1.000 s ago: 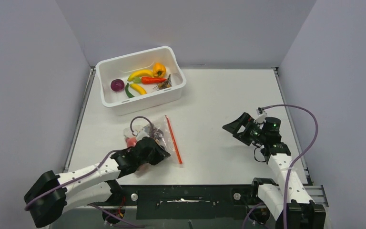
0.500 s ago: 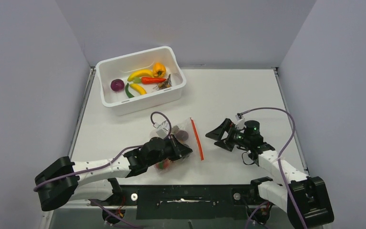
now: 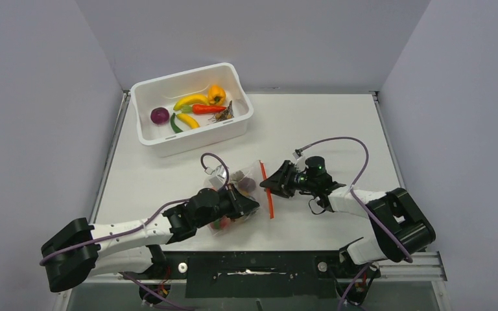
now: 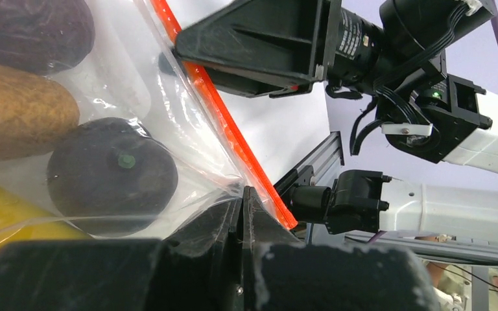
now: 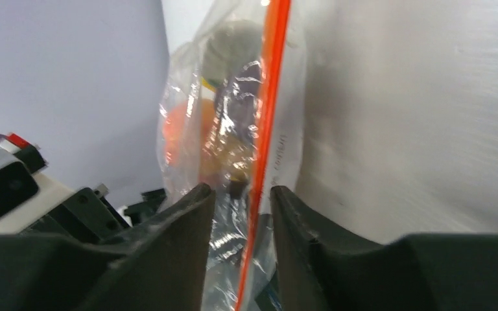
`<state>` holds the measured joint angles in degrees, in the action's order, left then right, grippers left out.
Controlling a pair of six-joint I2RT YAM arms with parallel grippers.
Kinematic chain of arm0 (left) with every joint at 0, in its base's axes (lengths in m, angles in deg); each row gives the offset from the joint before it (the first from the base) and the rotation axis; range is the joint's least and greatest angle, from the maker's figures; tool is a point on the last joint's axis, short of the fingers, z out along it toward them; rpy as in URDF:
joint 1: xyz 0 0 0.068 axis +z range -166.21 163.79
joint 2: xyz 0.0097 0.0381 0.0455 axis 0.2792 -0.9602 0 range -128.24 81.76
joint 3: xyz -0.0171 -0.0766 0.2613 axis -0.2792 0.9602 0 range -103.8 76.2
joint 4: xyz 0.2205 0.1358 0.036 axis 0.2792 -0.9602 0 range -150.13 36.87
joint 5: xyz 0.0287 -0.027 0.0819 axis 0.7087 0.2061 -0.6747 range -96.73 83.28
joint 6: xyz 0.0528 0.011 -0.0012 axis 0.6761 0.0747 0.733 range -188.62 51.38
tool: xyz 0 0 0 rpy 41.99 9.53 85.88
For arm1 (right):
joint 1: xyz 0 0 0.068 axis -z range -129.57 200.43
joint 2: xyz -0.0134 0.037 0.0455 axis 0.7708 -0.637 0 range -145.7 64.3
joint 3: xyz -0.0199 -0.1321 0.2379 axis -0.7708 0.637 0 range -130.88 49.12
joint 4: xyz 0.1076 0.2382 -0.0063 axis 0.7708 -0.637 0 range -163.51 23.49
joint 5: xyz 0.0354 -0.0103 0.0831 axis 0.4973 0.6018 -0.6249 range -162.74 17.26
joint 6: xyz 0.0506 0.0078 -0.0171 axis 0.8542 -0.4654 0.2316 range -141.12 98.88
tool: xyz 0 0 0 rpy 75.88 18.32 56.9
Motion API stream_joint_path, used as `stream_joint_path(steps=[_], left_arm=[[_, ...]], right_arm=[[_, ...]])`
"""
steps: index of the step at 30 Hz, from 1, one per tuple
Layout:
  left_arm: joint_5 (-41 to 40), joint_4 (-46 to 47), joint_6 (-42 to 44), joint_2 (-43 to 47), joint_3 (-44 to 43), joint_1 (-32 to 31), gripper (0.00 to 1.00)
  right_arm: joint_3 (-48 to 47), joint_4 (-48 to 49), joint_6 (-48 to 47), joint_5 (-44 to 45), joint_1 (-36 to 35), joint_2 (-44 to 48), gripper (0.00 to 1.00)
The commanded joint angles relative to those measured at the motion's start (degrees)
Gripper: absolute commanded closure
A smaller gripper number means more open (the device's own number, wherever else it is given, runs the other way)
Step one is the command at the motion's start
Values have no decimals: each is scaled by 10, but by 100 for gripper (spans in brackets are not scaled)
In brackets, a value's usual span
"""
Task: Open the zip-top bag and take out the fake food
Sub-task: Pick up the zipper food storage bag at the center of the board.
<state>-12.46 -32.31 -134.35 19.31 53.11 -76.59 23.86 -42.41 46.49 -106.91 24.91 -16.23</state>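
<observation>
The zip-top bag sits near the front middle of the desk, between the two arms and well apart from the white tub at the back left. I can't tell if it rests flat or is lifted a little. The fake food is not out yet. Through the plastic I make out a dark plum, a brown kiwi and a bit of something yellow.

The left arm's fingers are pressed right together on a fold of clear plastic at the bag's near corner, just beside the near end of the red-orange zip strip.

What matters for the next move is that strip. Its long axis runs roughly front to back across the desk, along the bag's right edge, the side facing the right arm. That arm is the nearer one to it. The right arm's fingers come in from the right and straddle the strip partway along, so the orange line passes through the gap between them. They stand about a third open, and I can't tell whether they have a bite on the strip.

To my eye, opening the bag depends on the right side catching one lip of the zip while the left holds the bag.
</observation>
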Motion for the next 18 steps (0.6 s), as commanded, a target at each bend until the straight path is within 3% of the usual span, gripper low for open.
stream_joint_path(steps=[1,2,4,6,9,12,18], left_arm=[[2,43,14,18,-4,2,100],[1,35,16,20,-6,3,100],[-7,6,23,26,-13,3,100],[-19,-28,38,38,-21,5,96],[-38,-87,65,62,-38,8,75],[-11,-125,104,90,-49,27,63],[101,-208,155,148,-71,172,43]], right_arm=[[-20,125,39,-17,-13,-28,78],[-16,144,46,-22,-13,-32,89],[-9,151,47,-23,-13,-33,99],[-7,126,35,-15,-12,-24,100],[-16,51,-8,11,-12,4,100],[-41,-59,-68,46,-12,44,100],[-80,-243,-151,135,-8,127,100]])
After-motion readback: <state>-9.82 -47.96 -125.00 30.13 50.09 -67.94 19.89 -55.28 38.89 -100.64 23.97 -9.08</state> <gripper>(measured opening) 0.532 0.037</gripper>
